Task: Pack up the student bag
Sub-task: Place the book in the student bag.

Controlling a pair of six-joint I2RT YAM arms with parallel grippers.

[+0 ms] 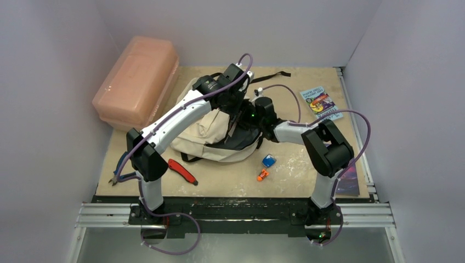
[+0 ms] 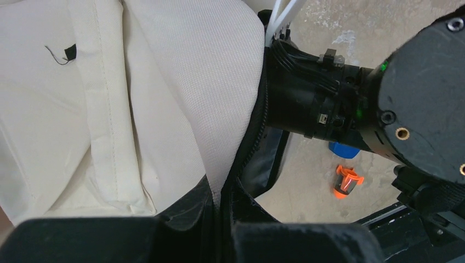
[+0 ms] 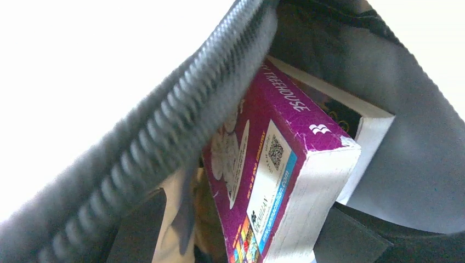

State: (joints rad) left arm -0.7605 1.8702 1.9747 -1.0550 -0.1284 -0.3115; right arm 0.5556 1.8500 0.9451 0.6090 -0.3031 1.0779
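The beige student bag (image 1: pixel 211 134) lies in the middle of the table with its black-zipped opening facing right. My left gripper (image 2: pixel 222 211) is shut on the bag's opening edge, pinching beige fabric and black zipper trim (image 2: pixel 247 148), and holds it up. My right gripper (image 3: pixel 241 241) is inside the bag (image 3: pixel 417 137), under the zipper (image 3: pixel 181 109). Its fingers (image 3: pixel 134 230) stand wide apart. A purple book (image 3: pixel 263 164) leans between them, its page edge against the right finger, with a gap on the left. A second white-edged book (image 3: pixel 373 129) stands behind it.
A pink plastic box (image 1: pixel 137 79) stands at the back left. A colourful booklet (image 1: pixel 321 102) lies at the back right, and another purple book (image 1: pixel 351 181) by the right arm. A blue item (image 1: pixel 268 160), an orange item (image 1: pixel 262 175) and a red-handled tool (image 1: pixel 182 171) lie in front of the bag.
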